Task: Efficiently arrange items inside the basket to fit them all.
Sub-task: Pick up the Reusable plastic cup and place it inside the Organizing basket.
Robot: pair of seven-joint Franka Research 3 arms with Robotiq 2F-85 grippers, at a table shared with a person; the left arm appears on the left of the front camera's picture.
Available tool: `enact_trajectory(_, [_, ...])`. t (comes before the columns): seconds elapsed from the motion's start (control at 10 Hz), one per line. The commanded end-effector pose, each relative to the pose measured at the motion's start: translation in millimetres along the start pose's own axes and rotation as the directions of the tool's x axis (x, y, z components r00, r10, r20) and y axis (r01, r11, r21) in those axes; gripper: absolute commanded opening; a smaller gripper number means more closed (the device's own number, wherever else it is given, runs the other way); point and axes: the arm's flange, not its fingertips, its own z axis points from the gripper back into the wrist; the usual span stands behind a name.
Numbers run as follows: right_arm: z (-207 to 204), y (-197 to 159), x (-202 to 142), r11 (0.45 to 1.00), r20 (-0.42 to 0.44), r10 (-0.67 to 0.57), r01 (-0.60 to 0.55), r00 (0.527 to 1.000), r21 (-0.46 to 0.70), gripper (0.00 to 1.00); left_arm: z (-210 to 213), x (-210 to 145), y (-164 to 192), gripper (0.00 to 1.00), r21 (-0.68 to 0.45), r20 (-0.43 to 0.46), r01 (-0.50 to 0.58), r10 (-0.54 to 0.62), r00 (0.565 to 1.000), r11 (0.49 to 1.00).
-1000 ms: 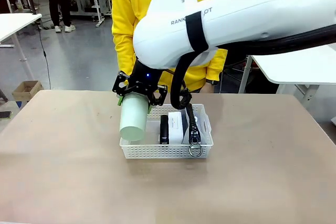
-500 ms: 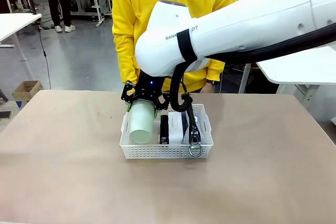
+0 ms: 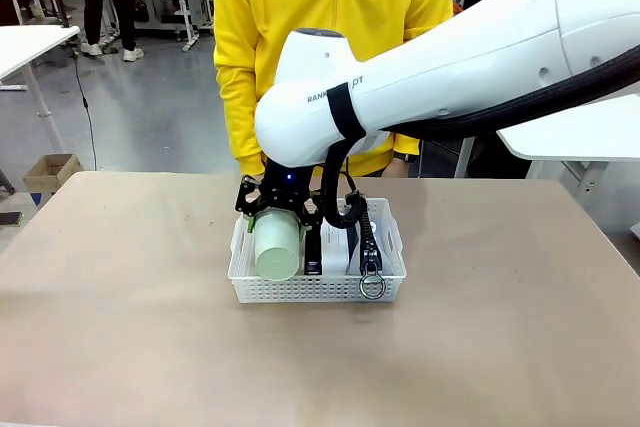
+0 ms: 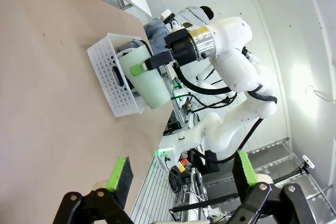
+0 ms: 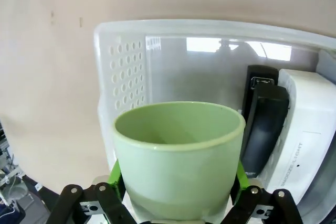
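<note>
My right gripper (image 3: 277,215) pinches the pale green plastic cup (image 3: 277,247) by its sides, the mouth turned toward my camera, over the left end of the white basket (image 3: 316,288). The basket stands on the table (image 3: 120,327), near its far edge, in front of a person in a yellow jacket (image 3: 250,37). Inside it, to the right of the cup, lie the slim black stapler (image 5: 264,124), then the small white box (image 5: 307,145), then the black strap (image 3: 368,237) with its ring pull (image 3: 372,285) at the near wall. My left gripper (image 4: 181,182) is spread wide, holding nothing, above the table.
</note>
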Motion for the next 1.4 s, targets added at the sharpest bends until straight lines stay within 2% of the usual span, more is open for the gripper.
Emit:
enact_trajectory(0.0, [-0.6,1.3,1.0,0.999,0.03,-0.031,0.032,0.999,-0.028,0.92,-2.0,-2.9,-3.5,1.0,0.005,-0.008,-0.008,0.008,1.0,1.0])
enact_trajectory(0.3, [10.5,-3.6,-0.1,0.997,0.056,-0.053,0.049,0.997,0.057,0.92,-2.0,-2.9,-3.5,1.0,0.005,-0.008,-0.008,0.008,1.0,1.0])
enact_trajectory(0.5, [11.9,-4.5,-0.4,0.992,0.106,-0.086,0.075,0.991,0.102,0.92,-2.0,-2.9,-3.5,1.0,0.005,-0.008,-0.008,0.008,1.0,1.0])
enact_trajectory(0.7, [8.2,-4.7,2.3,0.992,0.129,-0.096,0.084,0.987,0.089,0.92,-2.0,-2.9,-3.5,1.0,0.005,-0.008,-0.008,0.008,1.0,1.0])
enact_trajectory(1.3, [-6.7,-5.6,9.2,0.996,0.126,-0.087,0.086,0.988,0.02,0.92,-2.0,-2.9,-3.5,1.0,0.005,-0.008,-0.008,0.008,1.0,1.0])
